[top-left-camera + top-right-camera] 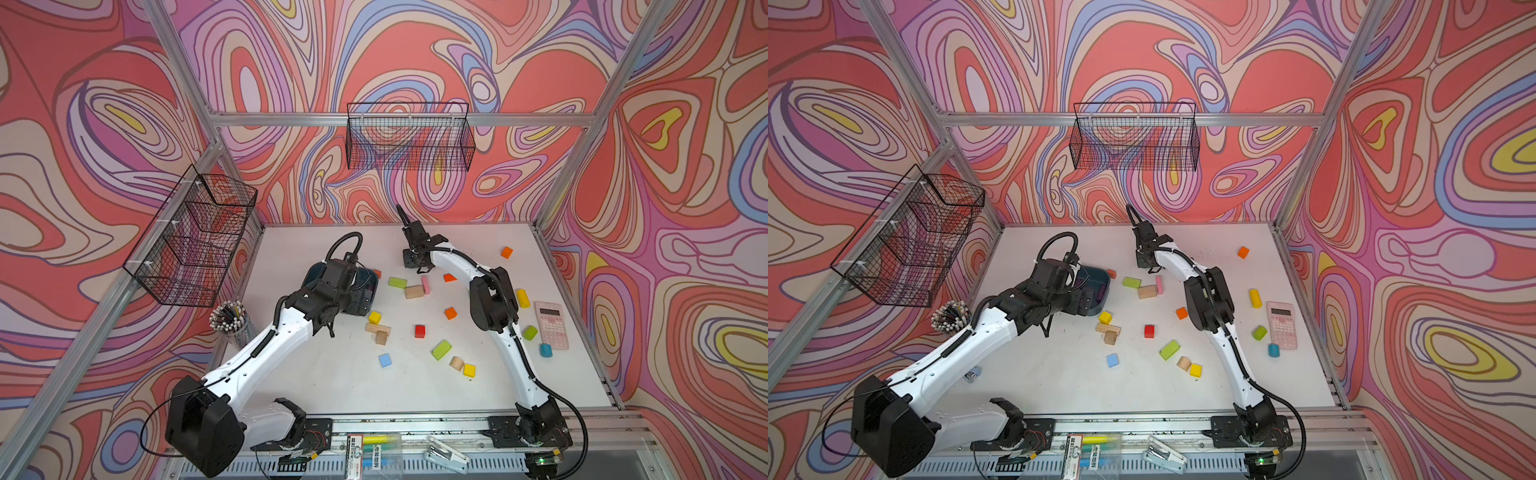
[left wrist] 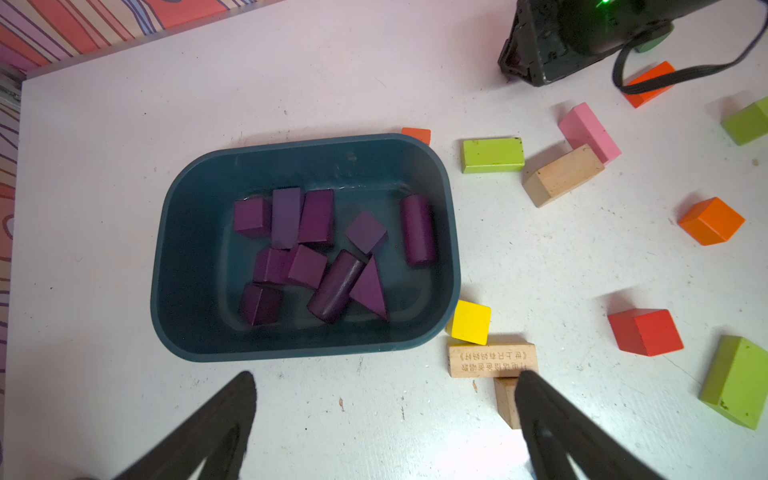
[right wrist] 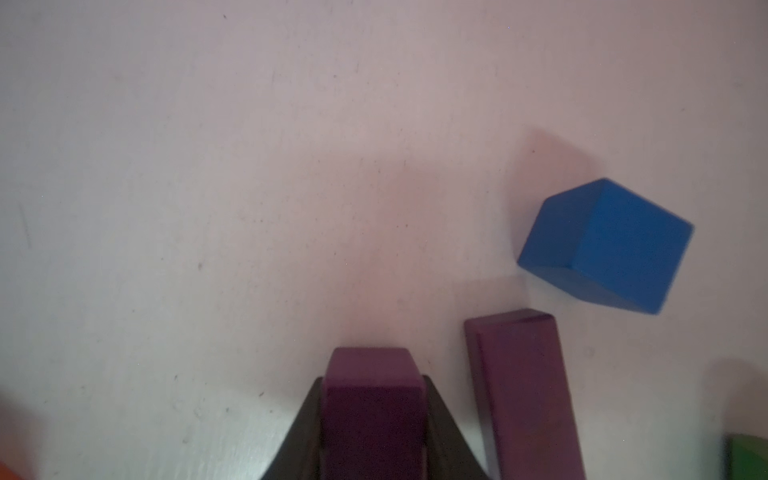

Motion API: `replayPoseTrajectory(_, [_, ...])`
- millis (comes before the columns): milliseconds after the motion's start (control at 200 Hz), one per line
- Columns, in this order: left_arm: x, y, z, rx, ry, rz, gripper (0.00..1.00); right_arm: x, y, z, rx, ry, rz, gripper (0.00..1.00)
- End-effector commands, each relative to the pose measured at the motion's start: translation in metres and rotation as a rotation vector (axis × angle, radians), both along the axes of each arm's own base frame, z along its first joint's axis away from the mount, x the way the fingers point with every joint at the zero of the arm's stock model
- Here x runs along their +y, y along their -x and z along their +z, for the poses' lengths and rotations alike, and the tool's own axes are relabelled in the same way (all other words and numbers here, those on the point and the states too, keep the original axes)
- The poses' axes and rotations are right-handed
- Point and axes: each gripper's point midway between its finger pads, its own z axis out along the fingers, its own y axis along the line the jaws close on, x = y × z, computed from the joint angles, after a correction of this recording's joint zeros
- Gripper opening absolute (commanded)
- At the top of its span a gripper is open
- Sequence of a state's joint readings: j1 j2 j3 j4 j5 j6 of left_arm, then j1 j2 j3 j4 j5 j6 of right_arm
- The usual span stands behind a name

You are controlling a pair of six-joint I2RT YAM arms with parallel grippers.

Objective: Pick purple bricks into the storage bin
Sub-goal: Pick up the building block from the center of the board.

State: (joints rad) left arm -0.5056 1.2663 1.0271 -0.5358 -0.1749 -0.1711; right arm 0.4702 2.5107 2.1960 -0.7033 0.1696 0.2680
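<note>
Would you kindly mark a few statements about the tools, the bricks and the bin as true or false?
1. The right tool is shut on a purple brick. True.
2. The left tool holds a brick. False: its jaws stand open and empty.
3. The storage bin is empty. False: purple bricks lie in it.
4. A second purple brick lies beside the gripped one. True.
5. The yellow cube lies inside the bin. False: it sits just outside its rim.
</note>
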Motion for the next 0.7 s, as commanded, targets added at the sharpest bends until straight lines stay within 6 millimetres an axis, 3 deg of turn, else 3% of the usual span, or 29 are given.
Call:
replayPoseTrajectory(0, [0.008,-0.011,0.011,-0.008,-0.009,0.067,1.00,0.001,-0.004,0.065,-0.106,-0.063,-0.018,0.23])
replayPoseTrajectory(320, [0.050,-0.030,0.003,0.035,0.072,0.260,1.00,0.010,0.022,0.125,-0.177,-0.162,-0.011,0.22])
replayPoseTrajectory(511, [0.076,-0.034,-0.009,0.030,0.099,0.348,1.00,0.042,0.044,0.159,-0.224,-0.244,0.049,0.22])
replayPoseTrajectory(696, [0.083,-0.038,-0.004,0.027,0.122,0.369,1.00,0.077,0.062,0.180,-0.246,-0.291,0.118,0.22])
